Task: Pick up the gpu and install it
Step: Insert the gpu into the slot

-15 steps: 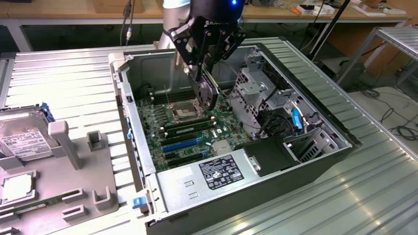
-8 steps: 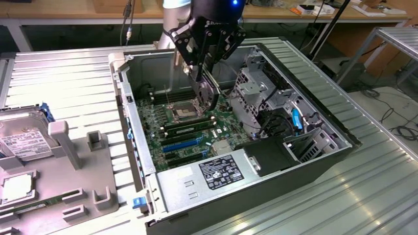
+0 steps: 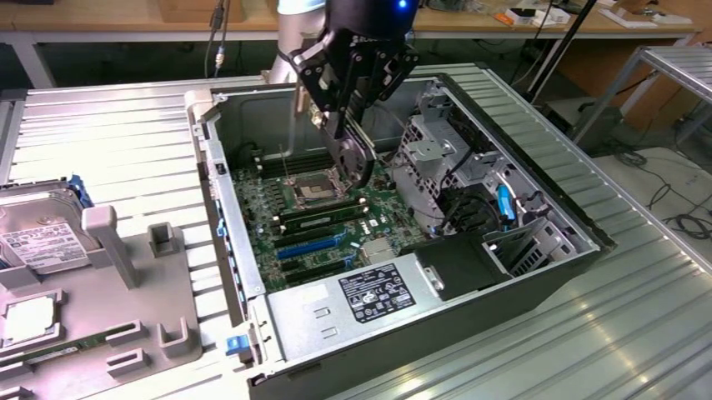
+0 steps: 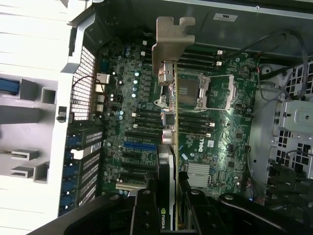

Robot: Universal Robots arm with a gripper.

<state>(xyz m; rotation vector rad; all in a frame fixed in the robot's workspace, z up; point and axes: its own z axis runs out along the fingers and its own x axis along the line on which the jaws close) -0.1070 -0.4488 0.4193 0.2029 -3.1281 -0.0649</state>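
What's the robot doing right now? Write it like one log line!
jaws: shut on gpu | gpu: on edge over motherboard | case: open | installed: not yet

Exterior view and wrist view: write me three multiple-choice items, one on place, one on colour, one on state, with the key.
1. Where is the graphics card? A over the motherboard in the open case; B on the grey tray; C on the floor.
2. The coloured long slot is: A red; B blue; C yellow.
3. The hand is: A open and empty; B holding a hard drive; C shut on the card.
Key: 1A, it hangs above the board; 2B, blue among black slots; 3C, it grips the card.
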